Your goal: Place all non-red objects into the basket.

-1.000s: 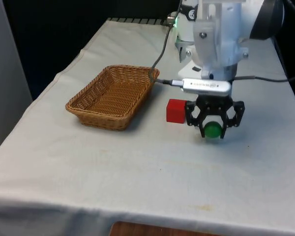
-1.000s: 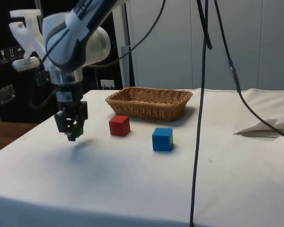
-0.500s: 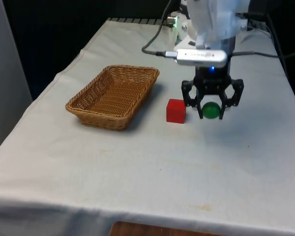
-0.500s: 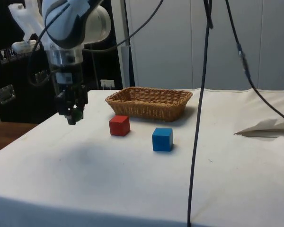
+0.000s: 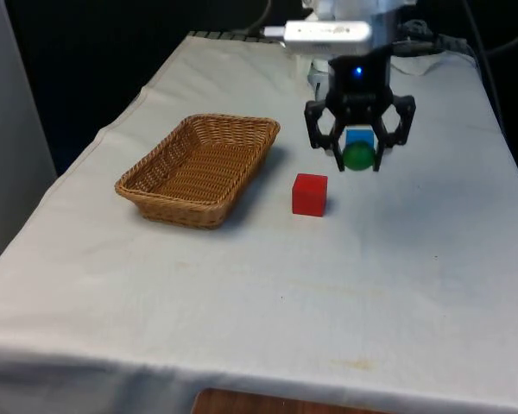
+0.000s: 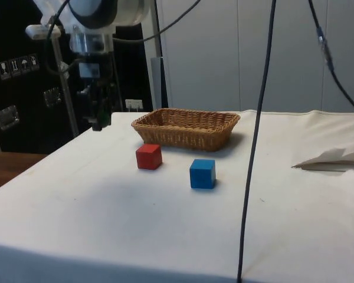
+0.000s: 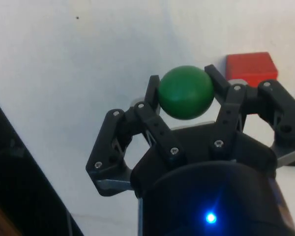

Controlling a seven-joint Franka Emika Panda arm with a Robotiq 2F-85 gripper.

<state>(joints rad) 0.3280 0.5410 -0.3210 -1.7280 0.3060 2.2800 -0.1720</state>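
Gripper point(image 5: 359, 158) clamped on green ball point(image 7: 185, 92), aloft; cabinet labels point(image 6: 13, 64) seemingly illegible.

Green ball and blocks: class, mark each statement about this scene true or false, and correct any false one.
1. The pincer holds the green ball above the table. True.
2. The basket already contains a block. False: nothing lies in it.
3. The red block sits on the cloth outside the basket. True.
4. The blue block is inside the basket. False: it stands on the cloth beside the red block.
5. The ball rests on the cloth. False: it is lifted in the pincer.
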